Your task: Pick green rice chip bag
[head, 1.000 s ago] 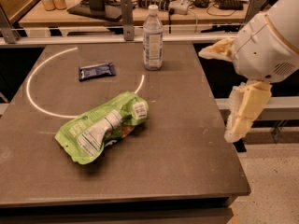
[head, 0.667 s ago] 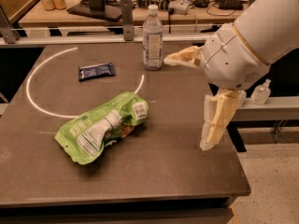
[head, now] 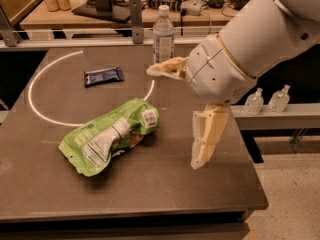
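The green rice chip bag (head: 108, 137) lies crumpled on the dark table (head: 150, 194), left of centre, with white label panels facing up. My gripper (head: 175, 116) hangs above the table just right of the bag and does not touch it. It is open and empty: one cream finger (head: 167, 69) points left at bottle height, the other (head: 206, 136) points down toward the table.
A clear water bottle (head: 163, 34) stands at the table's back centre. A small dark blue wrapper (head: 103, 76) lies at the back left. A white arc (head: 40, 84) is marked on the table. Two small bottles (head: 267, 100) stand on a ledge at right.
My gripper and arm have moved left over the table, from beyond its right edge to close beside the bag. The bag, bottle and wrapper have not moved.
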